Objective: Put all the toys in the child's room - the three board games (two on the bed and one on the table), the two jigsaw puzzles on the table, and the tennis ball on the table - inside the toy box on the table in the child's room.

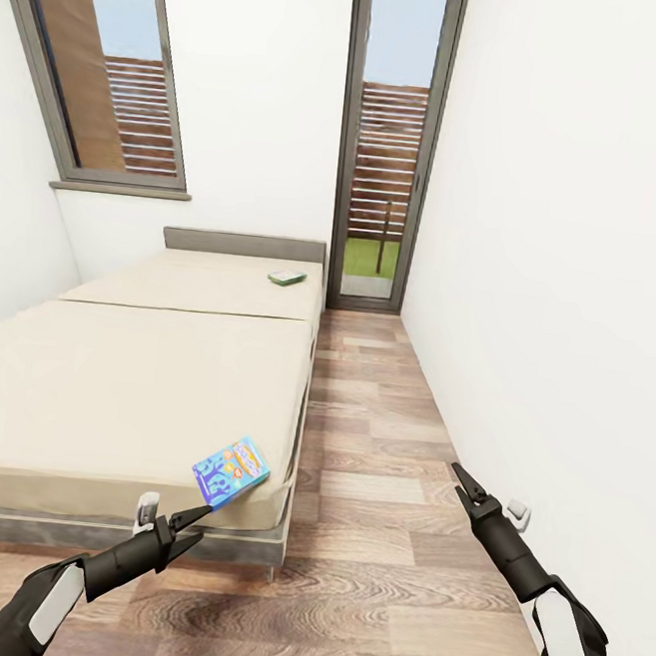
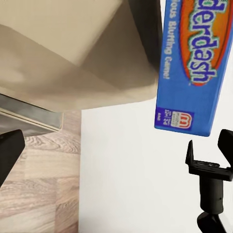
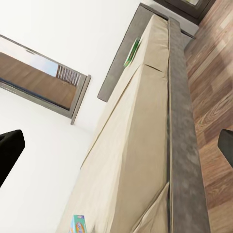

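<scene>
Both bed games remain uncollected: the blue board game lies at the bed's near corner, the green one near its headboard. The left claw, open and empty, reaches toward the blue game; the right claw looks open, empty.

Blue game carton — bed's corner.

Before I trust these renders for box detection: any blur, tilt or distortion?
Head view: sharp, wide-angle, walls splaying outward, the blue game carton small at the bed corner. Left wrist view: carton close, lettering slightly soft, cropped. Right wrist view: strongly tilted, bed running diagonally.
</scene>
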You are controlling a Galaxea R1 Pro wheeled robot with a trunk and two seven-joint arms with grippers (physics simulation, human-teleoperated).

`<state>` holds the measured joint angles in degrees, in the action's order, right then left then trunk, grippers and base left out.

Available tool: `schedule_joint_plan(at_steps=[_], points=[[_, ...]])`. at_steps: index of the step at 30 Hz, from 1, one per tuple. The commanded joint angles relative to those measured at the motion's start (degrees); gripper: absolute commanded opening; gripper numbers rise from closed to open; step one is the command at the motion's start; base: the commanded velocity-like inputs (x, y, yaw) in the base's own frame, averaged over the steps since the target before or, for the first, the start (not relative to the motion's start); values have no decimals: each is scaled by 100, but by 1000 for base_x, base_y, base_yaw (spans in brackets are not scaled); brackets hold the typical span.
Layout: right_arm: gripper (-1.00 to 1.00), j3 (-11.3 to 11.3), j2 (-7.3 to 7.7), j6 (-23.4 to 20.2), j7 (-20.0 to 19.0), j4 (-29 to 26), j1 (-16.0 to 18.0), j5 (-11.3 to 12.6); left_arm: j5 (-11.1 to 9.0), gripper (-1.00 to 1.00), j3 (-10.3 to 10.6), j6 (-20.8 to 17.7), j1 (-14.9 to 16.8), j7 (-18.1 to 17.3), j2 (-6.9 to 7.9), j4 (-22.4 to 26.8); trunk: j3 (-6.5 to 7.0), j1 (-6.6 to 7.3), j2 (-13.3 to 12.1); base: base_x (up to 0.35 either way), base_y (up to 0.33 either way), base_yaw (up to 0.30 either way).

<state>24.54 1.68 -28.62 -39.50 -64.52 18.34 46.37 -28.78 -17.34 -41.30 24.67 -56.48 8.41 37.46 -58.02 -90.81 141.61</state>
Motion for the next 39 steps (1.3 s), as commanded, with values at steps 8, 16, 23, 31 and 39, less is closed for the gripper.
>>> schedule_joint_plan(at_steps=[8, 16, 23, 31, 39], points=[[100, 7, -1, -44, -5, 4, 3, 39, -15, 100, -6, -36, 3, -4, -6, -2, -5, 1, 2, 0, 0, 0], [100, 6, -1, -40, -5, 7, 4, 39, -16, 100, -4, -36, 3, -6, -3, -2, -5, 1, 2, 0, 0, 0], [100, 5, -1, -40, -5, 9, 3, 39, -14, 100, 1, -39, 3, 4, -4, -2, 85, 111, -198, 0, 0, 0], [100, 4, -1, -42, -5, 10, 3, 39, -13, 100, 2, -41, 3, 10, -6, -2, 85, 111, -198, 0, 0, 0], [100, 0, -5, -40, -5, 10, 5, 39, -13, 100, 2, -37, 3, 14, -6, -2, 103, 133, -239, 0, 0, 0]])
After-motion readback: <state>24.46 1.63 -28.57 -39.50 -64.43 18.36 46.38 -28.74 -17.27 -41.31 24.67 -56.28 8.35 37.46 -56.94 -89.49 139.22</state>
